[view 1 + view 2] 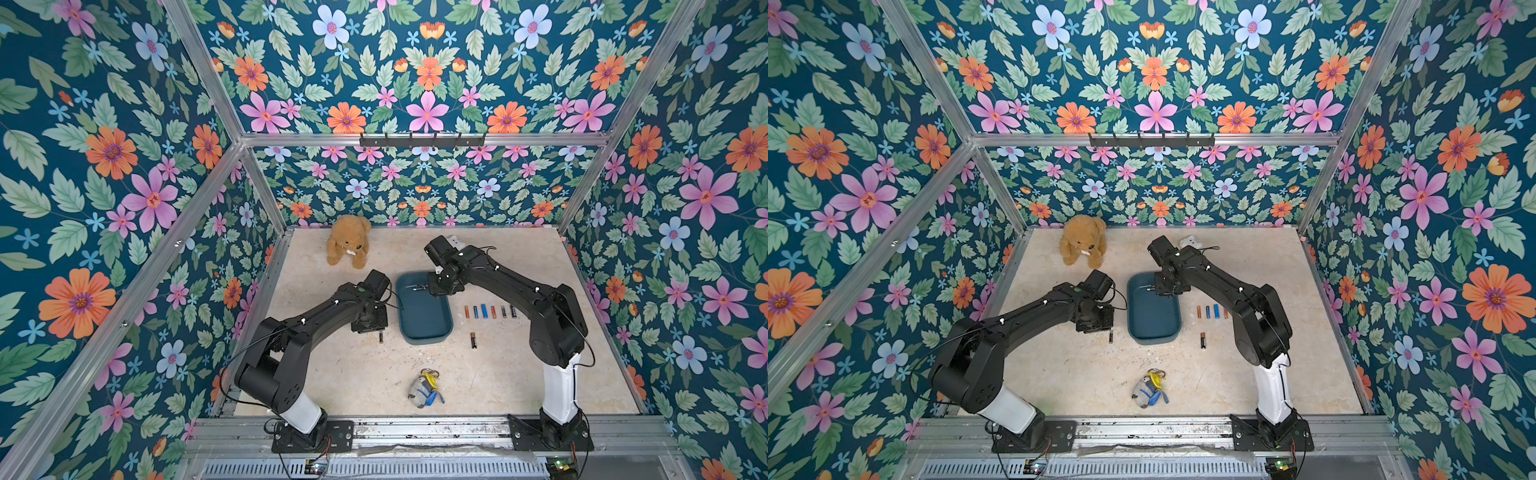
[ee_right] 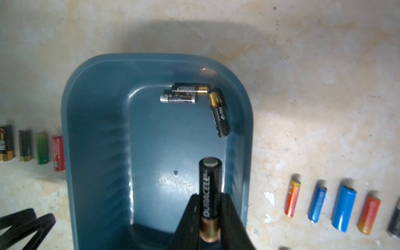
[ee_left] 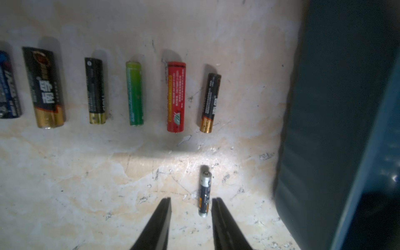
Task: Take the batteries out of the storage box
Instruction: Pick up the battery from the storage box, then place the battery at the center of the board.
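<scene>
Lower centre, the right gripper clamps a black battery over the storage box; three batteries lie in its upper end. The left gripper, fingers narrowly apart, hovers above a small battery on the table.

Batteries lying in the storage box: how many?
3 batteries at one end of the storage box: two side by side, a third angled beside them. The right gripper holds a fourth battery; more may be hidden beneath.
</scene>
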Available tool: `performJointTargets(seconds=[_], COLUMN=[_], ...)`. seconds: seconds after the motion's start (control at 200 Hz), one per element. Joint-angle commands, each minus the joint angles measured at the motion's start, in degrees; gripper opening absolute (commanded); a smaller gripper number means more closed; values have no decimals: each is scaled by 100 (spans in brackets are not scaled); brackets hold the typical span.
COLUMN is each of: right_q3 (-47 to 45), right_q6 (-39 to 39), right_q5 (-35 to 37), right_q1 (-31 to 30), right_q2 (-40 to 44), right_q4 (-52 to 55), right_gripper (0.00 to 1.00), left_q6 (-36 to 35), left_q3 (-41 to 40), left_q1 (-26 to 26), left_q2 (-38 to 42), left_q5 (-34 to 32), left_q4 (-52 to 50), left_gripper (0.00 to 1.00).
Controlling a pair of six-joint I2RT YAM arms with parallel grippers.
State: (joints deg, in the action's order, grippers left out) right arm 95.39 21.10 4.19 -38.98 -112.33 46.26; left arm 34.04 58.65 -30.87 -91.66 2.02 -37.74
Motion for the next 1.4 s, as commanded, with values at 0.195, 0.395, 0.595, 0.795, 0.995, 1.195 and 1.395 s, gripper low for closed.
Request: performJointTargets(seconds=[0.195,0.395,0.595,0.795,0.995,1.195,1.395], right_q3=[-1607,-2833,-3719,-4395,-4771,-4920,-4982], right_q6=[385,574,598,666,676,558,441], right_q5=[363,346,196,-8,-283,-429,-384], right_q1=[202,512,567,567,567,567,567], right_q2=[1447,2396,2786,3055,3026,2886,2755], right_q4=[-280,-438,-621,-839,-1129,-1293,-1249], right_gripper=[19,19,19,19,20,20,20], left_q6=[-106,-56,-47,-84,-92,-100,-109], left_q3=[176,274,372,401,416,439,438], left_q1=[2,7,5,7,2,2,9], left_q2=[-56,-15,-37,-59,-100,-93,-124], left_q5=[104,166,193,162,167,145,150], left_q4=[-81,-71,-93,-172,-199,-230,-234], left_gripper=[38,39,39,39,39,39,39])
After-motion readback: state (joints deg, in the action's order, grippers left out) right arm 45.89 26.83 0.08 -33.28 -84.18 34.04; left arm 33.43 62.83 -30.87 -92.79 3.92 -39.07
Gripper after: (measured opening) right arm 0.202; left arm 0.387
